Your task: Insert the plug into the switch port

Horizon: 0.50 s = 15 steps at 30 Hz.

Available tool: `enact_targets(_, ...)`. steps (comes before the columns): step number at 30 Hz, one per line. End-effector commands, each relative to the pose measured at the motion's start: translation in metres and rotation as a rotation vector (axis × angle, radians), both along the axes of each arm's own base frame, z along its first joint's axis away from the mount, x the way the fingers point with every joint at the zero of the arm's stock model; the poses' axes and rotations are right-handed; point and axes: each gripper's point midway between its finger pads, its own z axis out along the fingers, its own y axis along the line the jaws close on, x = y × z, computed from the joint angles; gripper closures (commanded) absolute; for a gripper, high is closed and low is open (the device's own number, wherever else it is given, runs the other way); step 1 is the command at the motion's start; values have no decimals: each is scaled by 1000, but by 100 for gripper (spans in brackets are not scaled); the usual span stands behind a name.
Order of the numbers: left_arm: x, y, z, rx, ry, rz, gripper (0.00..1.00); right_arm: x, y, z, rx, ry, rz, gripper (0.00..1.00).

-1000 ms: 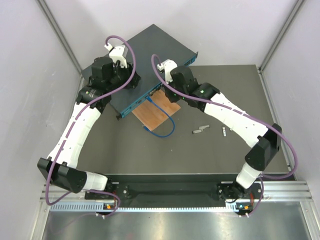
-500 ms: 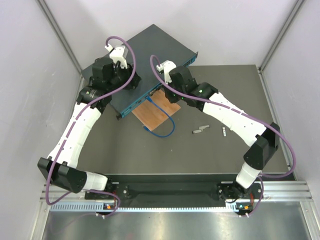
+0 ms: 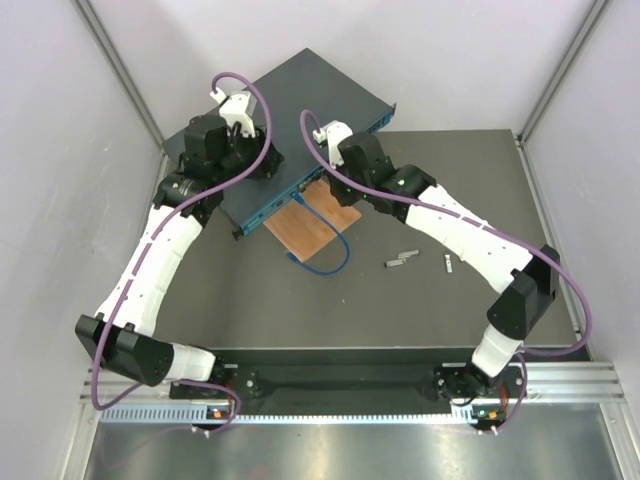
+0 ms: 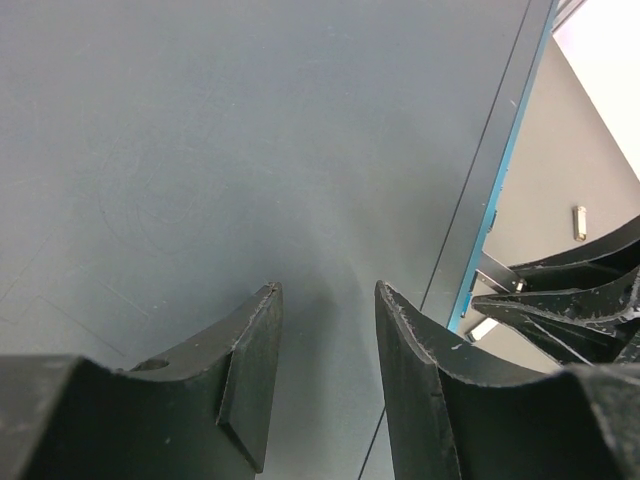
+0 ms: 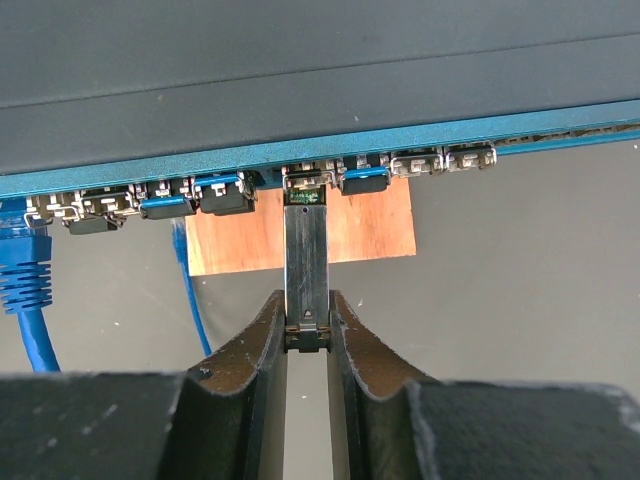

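My right end effector (image 5: 306, 298) grips the one plug (image 5: 306, 250), its tip at a port on the switch (image 5: 300, 80) front edge, with filled ports close on both sides. My left end effector (image 4: 326, 287) stands open over the switch top, near its edge. One board (image 5: 370, 225) and one blue cable (image 5: 25, 285) lie below.

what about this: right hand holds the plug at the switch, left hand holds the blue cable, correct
No: the left hand holds nothing, open above the switch top, as the left wrist view shows. The right hand does hold the plug.
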Motion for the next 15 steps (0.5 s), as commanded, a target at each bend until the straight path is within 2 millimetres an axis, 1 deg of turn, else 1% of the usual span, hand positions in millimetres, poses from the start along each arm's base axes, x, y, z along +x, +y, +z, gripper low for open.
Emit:
enact_targets(1, 3, -2, 7, -23, -20, -4, 53, 12, 11, 62, 135, -148, -6, 100)
enact_targets(5, 4, -2, 6, -24, -16, -5, 53, 11, 9, 66, 136, -158, -13, 100)
enact_targets(10, 5, -4, 3, -29, -7, -6, 53, 10, 11, 75, 152, -162, -1, 100)
enact_targets(15, 5, -4, 3, -29, -4, -7, 53, 9, 14, 76, 157, -160, 5, 100)
